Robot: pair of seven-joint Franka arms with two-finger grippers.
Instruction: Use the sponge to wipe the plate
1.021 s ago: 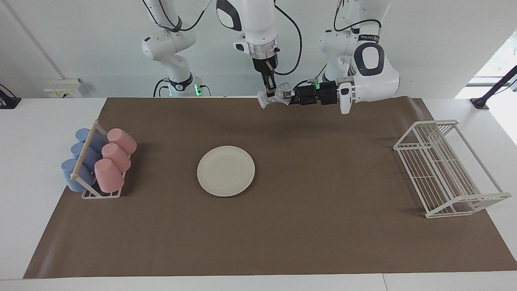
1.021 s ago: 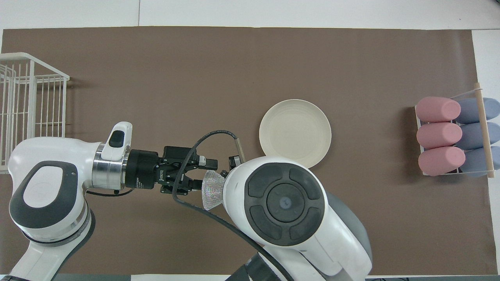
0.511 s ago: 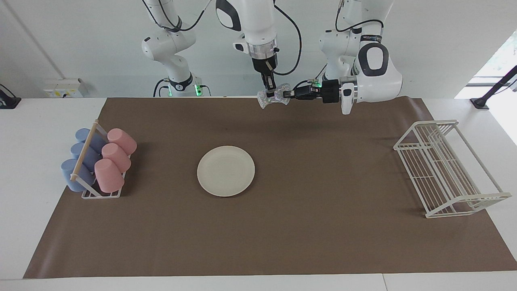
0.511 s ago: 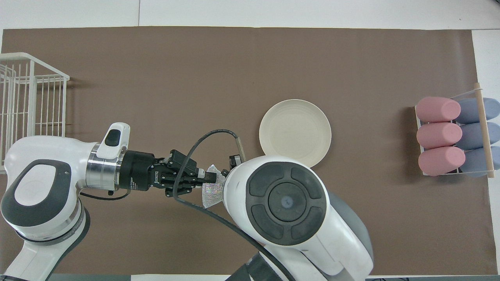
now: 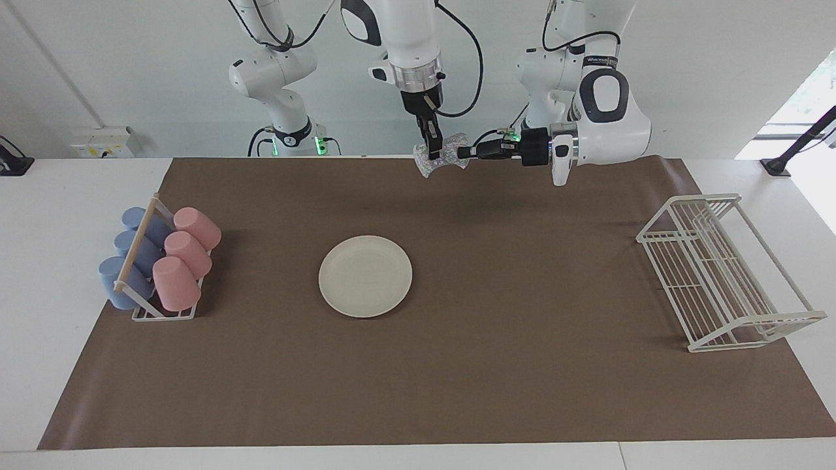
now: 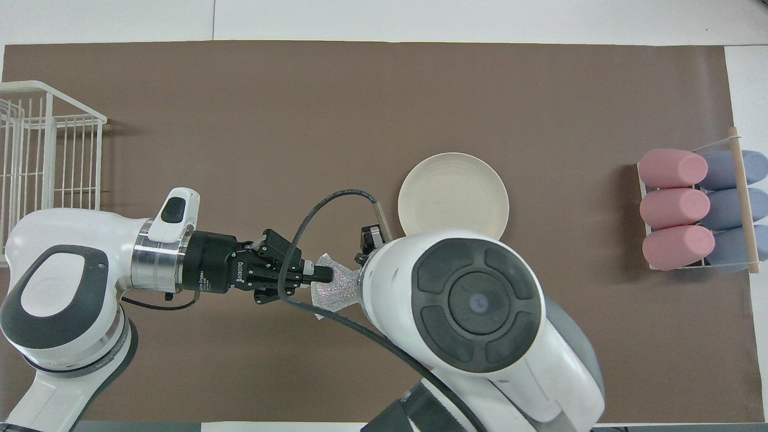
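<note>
The sponge [image 5: 449,156] hangs in the air over the robots' edge of the brown mat, held by my left gripper. My right gripper [image 5: 432,155] points straight down and is opening around the sponge's middle. My left gripper [image 5: 461,153] lies level and is shut on the sponge's edge. In the overhead view the sponge [image 6: 339,291] shows at the left gripper [image 6: 327,277], while the right arm's wrist hides the right gripper. The cream-white plate [image 5: 365,276] lies bare on the mat, farther from the robots than both grippers; it also shows in the overhead view [image 6: 453,195].
A rack of pink and blue cups [image 5: 157,264] stands at the right arm's end of the table. A white wire dish rack [image 5: 718,271] stands at the left arm's end. The brown mat [image 5: 522,365] covers the table.
My left gripper, open around the sponge's edge a second ago, has closed on it. The right arm's wrist has risen a little, and the sponge shows more from above.
</note>
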